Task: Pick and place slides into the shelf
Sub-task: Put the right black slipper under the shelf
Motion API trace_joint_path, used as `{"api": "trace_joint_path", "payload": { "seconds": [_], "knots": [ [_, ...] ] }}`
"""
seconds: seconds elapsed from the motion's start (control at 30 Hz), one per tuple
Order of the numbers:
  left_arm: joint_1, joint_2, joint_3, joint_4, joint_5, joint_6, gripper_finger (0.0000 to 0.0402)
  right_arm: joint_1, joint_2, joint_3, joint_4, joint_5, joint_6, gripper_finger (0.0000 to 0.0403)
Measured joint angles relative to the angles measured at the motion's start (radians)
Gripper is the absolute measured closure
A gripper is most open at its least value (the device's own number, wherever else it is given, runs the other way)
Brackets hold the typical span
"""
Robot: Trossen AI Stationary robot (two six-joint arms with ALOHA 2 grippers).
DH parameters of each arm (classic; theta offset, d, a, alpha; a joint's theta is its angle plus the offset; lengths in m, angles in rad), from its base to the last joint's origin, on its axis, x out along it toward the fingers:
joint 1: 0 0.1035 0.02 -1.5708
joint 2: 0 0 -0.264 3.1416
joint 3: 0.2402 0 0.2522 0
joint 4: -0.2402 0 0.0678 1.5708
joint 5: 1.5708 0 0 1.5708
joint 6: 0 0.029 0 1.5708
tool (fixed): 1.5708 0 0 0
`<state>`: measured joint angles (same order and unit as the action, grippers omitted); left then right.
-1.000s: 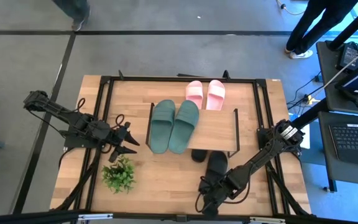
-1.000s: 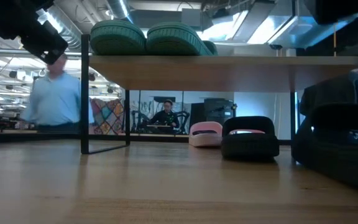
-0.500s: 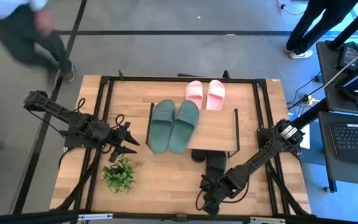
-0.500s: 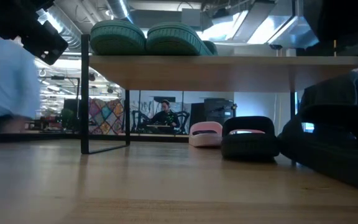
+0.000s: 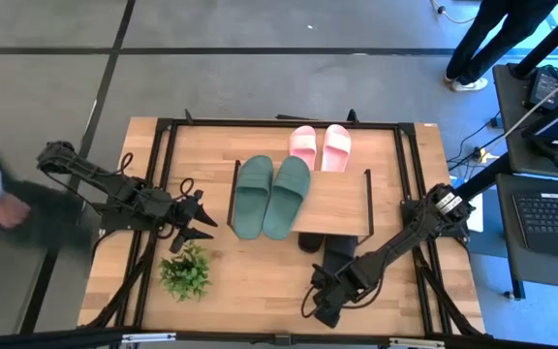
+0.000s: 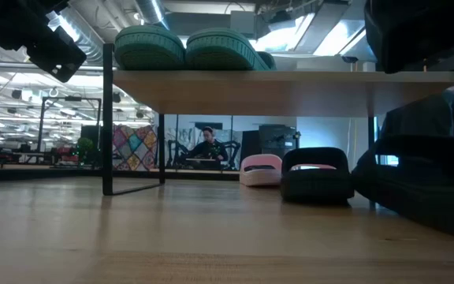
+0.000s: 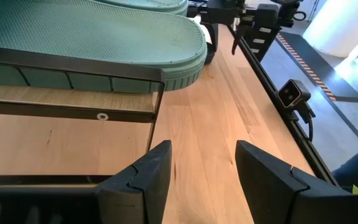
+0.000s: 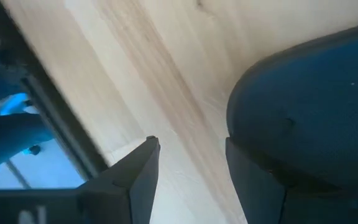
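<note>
Since a second ago the right gripper (image 5: 325, 302) has drawn slightly back toward the shelf, and the black slide (image 5: 338, 258) it works on has slid partly under the board. Its fingers stand apart; the right wrist view shows one finger (image 8: 263, 180) against the dark slide (image 8: 309, 106) and the other finger on bare wood, so I cannot tell whether it truly grips. From this gripper the slide lies just ahead, its long axis pointing in under the shelf (image 5: 342, 199), where the other black slide (image 6: 316, 173) already sits. The right arm is plainly nearer. Green slides (image 5: 272, 194) rest on top; pink slides (image 5: 320, 147) lie behind. The left gripper (image 5: 194, 224) waits open beside the shelf's left end.
</note>
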<state>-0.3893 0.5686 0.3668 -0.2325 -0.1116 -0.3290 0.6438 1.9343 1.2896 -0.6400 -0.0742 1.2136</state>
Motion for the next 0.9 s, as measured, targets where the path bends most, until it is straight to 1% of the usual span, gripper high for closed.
{"api": "trace_joint_path", "payload": {
  "seconds": [0.57, 0.8, 0.9],
  "knots": [
    [0.0, 0.0, 0.0, 0.0, -0.002, 0.0, 0.0231, -0.059, -0.001, 0.0, -0.072, 0.001, -0.121, 0.0212],
    [0.0, 0.0, 0.0, 0.001, -0.002, 0.0, 0.0231, -0.066, 0.006, 0.044, -0.251, 0.108, -0.143, 0.0212],
    [0.0, 0.0, 0.0, 0.001, -0.002, 0.0, 0.0231, -0.073, 0.006, 0.067, -0.295, 0.13, -0.161, 0.0212]
  ]
}}
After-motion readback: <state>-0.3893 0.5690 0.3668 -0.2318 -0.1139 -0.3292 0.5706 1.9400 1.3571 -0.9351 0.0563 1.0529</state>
